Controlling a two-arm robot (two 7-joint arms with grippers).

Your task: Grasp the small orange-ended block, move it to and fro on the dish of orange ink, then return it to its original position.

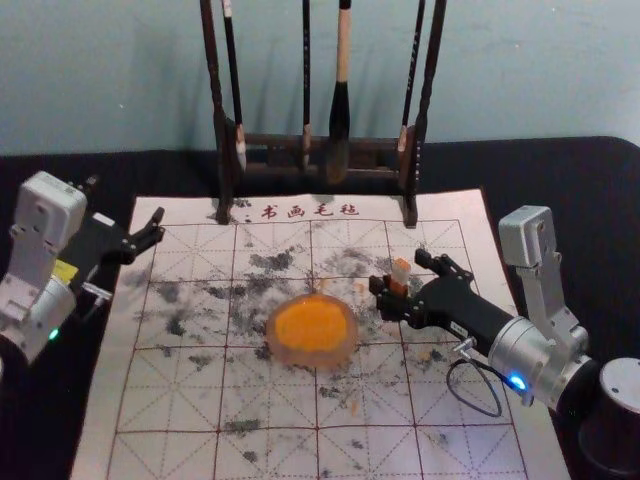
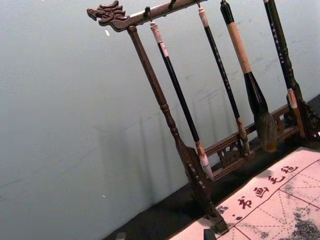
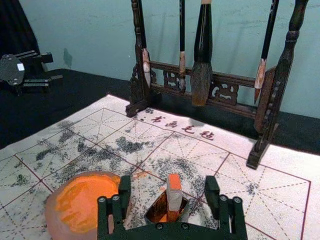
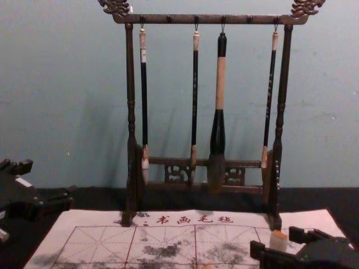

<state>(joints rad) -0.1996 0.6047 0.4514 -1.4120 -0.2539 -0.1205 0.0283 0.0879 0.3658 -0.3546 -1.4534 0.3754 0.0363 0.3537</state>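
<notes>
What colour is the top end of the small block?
The block has an orange top end, best seen in the right wrist view.

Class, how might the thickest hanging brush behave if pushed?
The thickest brush would probably swing, since a loop at its top hangs it from the rack. Its straight handle looks stiff; its hairy bristles would likely bend.

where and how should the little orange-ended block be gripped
I'd pinch the pale middle of the block, just under its orange top, coming from the robot's right. It stands upright with narrow, straight sides, and the right gripper is open with a finger on either side, so closing evenly should probably hold it.
</notes>
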